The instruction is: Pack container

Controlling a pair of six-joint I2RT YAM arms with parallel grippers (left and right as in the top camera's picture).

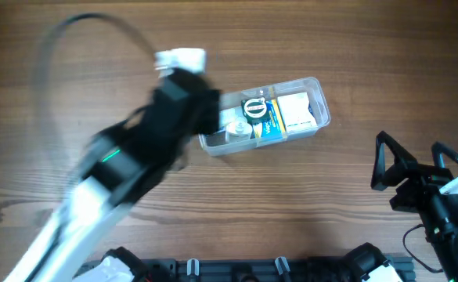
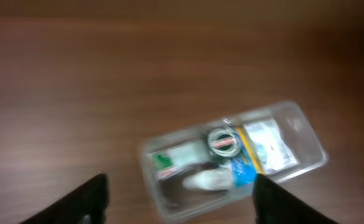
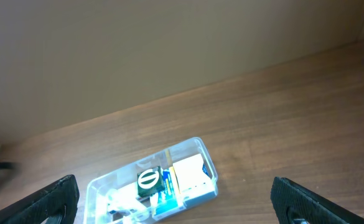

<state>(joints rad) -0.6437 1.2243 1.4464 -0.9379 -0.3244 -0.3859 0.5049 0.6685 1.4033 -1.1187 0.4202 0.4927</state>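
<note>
The container (image 1: pixel 319 95), a clear rectangular plastic tub with rounded corners, lies slightly tilted just right of centre in the overhead frame on the brown wooden table (image 1: pixel 291 219). It already holds several things packed side by side: a white packet (image 1: pixel 295 112) at its right end, a blue packet (image 1: pixel 269 121), a dark round item with a white ring (image 1: pixel 254 108) and a small white bottle (image 1: pixel 236 129) toward its left end.

The left gripper (image 2: pixel 180 186), blurred, hangs above the tub's left end with its fingers spread wide and nothing between them. The right gripper (image 1: pixel 389 172) sits at the right edge of the frame, well apart from the tub, also spread and empty.

No loose item shows on the bare wood, though the left arm hides some of it, so packing looks largely done. I see no lid.
</note>
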